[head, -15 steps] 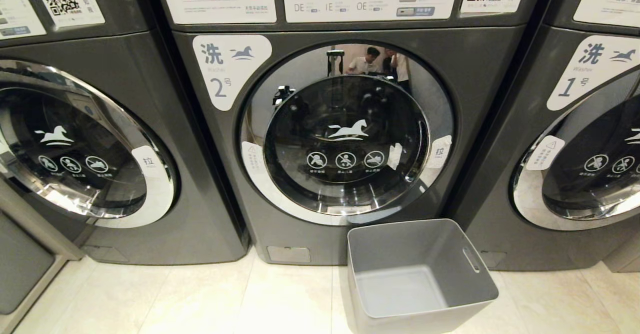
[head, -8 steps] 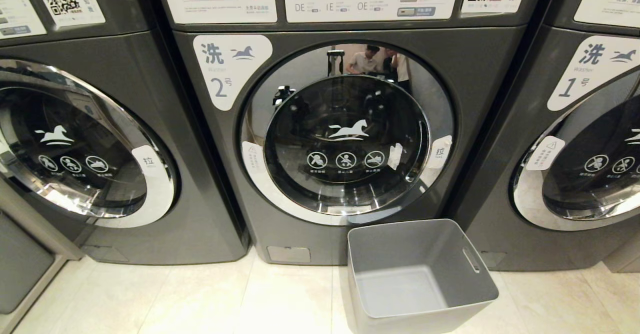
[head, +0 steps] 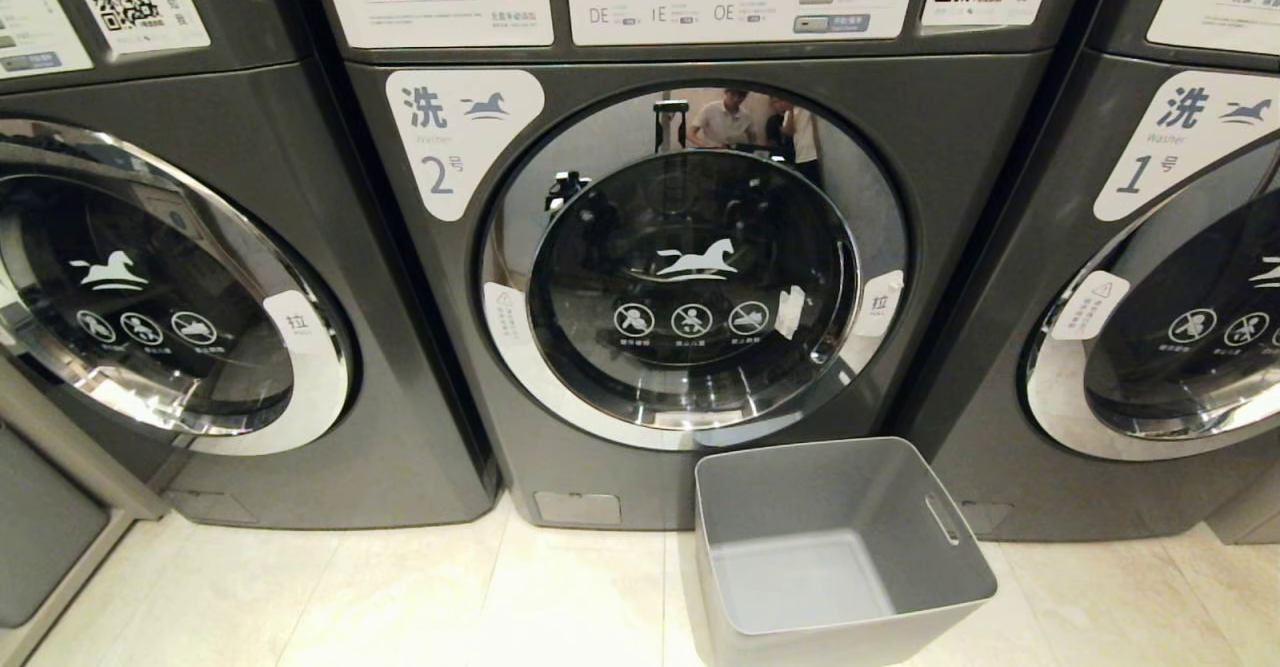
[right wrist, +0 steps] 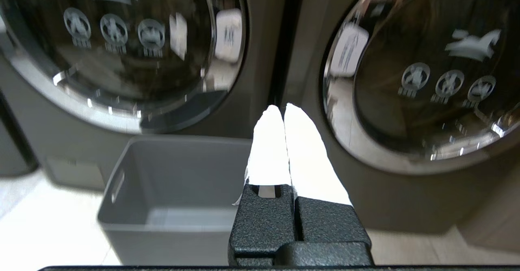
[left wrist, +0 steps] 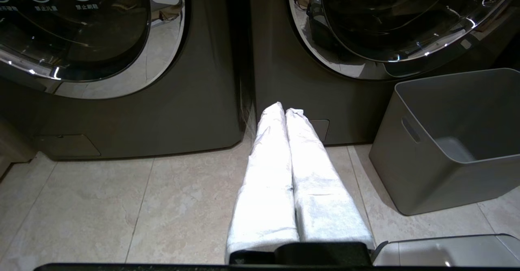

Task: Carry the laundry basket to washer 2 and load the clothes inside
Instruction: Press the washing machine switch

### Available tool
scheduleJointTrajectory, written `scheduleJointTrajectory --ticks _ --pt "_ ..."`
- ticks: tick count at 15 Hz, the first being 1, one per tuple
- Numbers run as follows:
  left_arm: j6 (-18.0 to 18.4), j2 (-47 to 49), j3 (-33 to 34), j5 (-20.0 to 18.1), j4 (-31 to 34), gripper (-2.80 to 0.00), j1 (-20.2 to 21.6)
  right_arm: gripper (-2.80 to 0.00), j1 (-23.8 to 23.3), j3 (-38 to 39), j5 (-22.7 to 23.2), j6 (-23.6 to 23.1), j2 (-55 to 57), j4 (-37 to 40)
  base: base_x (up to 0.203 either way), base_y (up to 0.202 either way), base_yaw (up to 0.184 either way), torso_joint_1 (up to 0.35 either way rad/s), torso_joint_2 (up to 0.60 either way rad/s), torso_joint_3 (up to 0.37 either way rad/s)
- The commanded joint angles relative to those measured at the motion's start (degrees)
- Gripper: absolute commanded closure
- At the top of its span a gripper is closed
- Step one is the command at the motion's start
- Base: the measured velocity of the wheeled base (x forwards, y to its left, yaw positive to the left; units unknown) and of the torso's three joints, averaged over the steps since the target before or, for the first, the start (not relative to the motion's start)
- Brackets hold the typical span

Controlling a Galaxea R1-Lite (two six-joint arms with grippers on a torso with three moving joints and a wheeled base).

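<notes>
Washer 2 (head: 690, 287) stands straight ahead with its round door shut. The laundry basket (head: 790, 487), a grey bin with slot handles, sits on the floor against the washer's lower right corner, and its inside is bare. The clothes are out of view. My left gripper (left wrist: 283, 110) is shut on nothing, held high and back from the washers. My right gripper (right wrist: 283, 107) is shut and empty too, held well above and back from the basket and aimed at the gap between two washers. Neither gripper shows in the head view.
Washer 1 (head: 1180, 297) stands to the right and a third washer (head: 150, 287) to the left, both with doors shut. Pale floor tiles (head: 400, 597) run in front of the machines. People are reflected in washer 2's chrome door ring (head: 740, 122).
In the head view only the people reflected in washer 2's door ring have shifted a little. The basket and the washers stay as they were.
</notes>
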Motion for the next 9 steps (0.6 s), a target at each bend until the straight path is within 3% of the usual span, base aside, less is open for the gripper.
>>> scheduleJointTrajectory --ticks 1,3,6,9 --pt "0.56 -0.05 -0.01 -0.11 -0.02 0.0 0.02 0.0 0.07 2.29 0.07 -0.32 -2.21 -0.84 0.0 0.0 0.0 0.0 0.0 0.0" --pt "0.56 -0.09 0.03 0.02 -0.02 0.0 0.02 0.0 0.07 2.29 0.07 -0.41 -2.21 -0.84 0.0 0.0 0.0 0.0 0.0 0.0" --pt "1.36 -0.11 1.55 4.16 0.38 0.0 0.02 0.0 0.07 2.29 0.07 -0.5 -2.21 -0.93 0.0 0.0 0.0 0.0 0.0 0.0" --pt "2.41 -0.14 1.49 3.76 0.69 0.0 0.02 0.0 0.07 2.29 0.07 -0.41 -2.21 -0.93 0.001 -0.037 0.0 -0.001 0.0 0.002"
